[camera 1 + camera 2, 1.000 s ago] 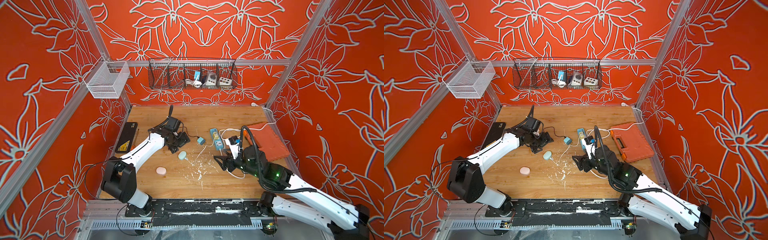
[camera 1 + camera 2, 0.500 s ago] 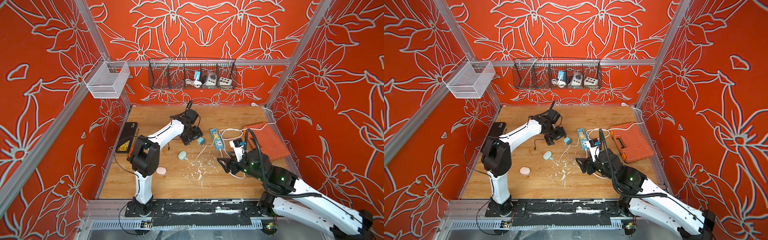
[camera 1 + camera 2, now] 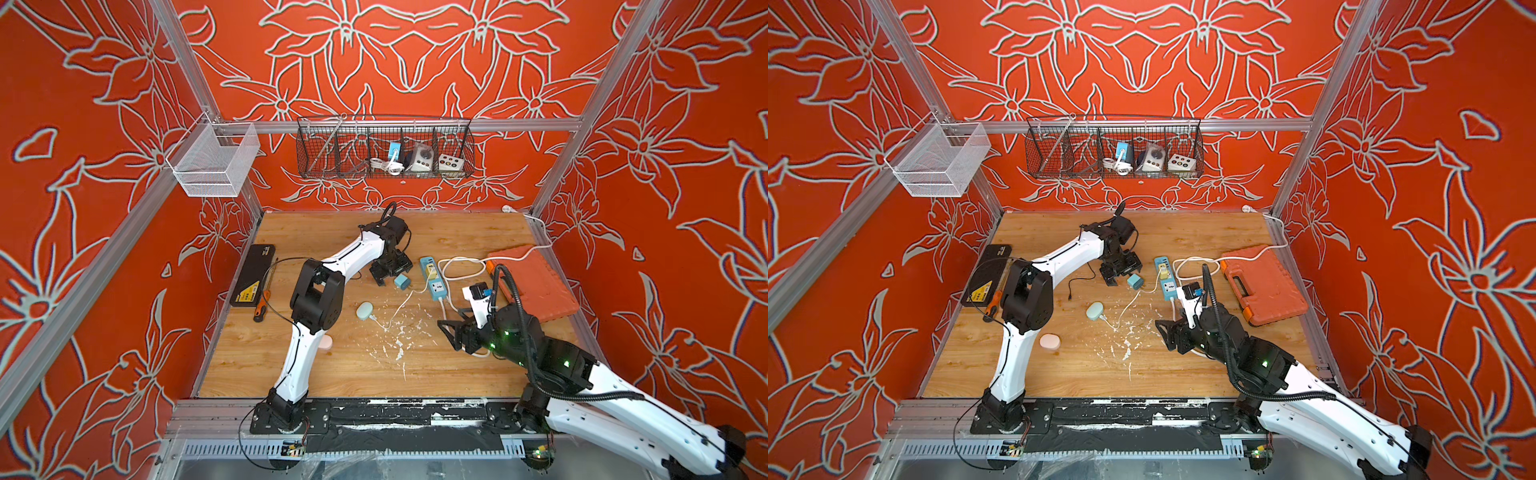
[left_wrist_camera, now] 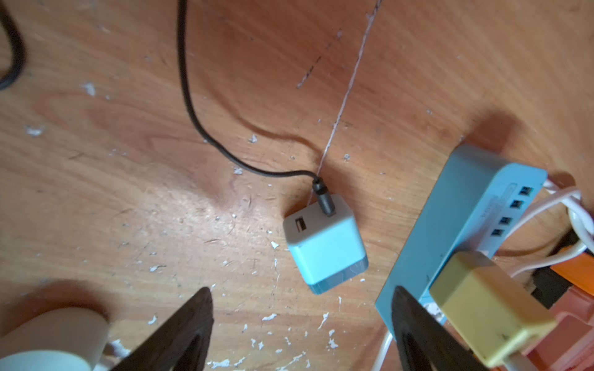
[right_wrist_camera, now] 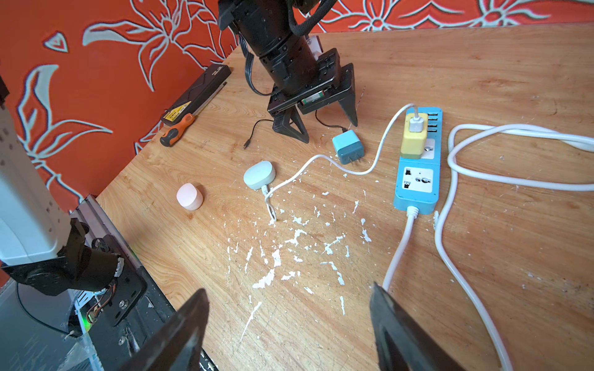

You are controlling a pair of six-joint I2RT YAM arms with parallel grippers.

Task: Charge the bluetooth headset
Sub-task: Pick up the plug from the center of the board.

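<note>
A pale green headset case (image 3: pixel 365 311) (image 5: pixel 259 175) lies mid-table with a white cable (image 5: pixel 321 159) running from it to a yellow adapter (image 5: pixel 413 138) in the blue power strip (image 3: pixel 432 286) (image 5: pixel 418 180). A pink case (image 3: pixel 1049 341) (image 5: pixel 189 196) lies nearer the front. I cannot tell which case is the headset to charge. My left gripper (image 3: pixel 392 276) (image 4: pixel 302 290) hangs open just over a blue adapter cube (image 4: pixel 324 247) (image 3: pixel 1135 281). A black cable (image 4: pixel 193 112) is plugged into that cube. My right gripper (image 3: pixel 453 334) (image 5: pixel 288 289) is open and empty over bare wood.
An orange tool case (image 3: pixel 536 286) lies at the right edge. A black box (image 3: pixel 253 274) and a screwdriver (image 3: pixel 261 307) lie at the left. The strip's white cord (image 5: pixel 466 180) loops beside my right arm. A wire basket (image 3: pixel 384 147) and a white mesh basket (image 3: pixel 212 160) hang above.
My left arm has swung right from the table's left side, and its gripper now hangs over the blue adapter. My right gripper has drawn back slightly toward the front. Both stay open.
</note>
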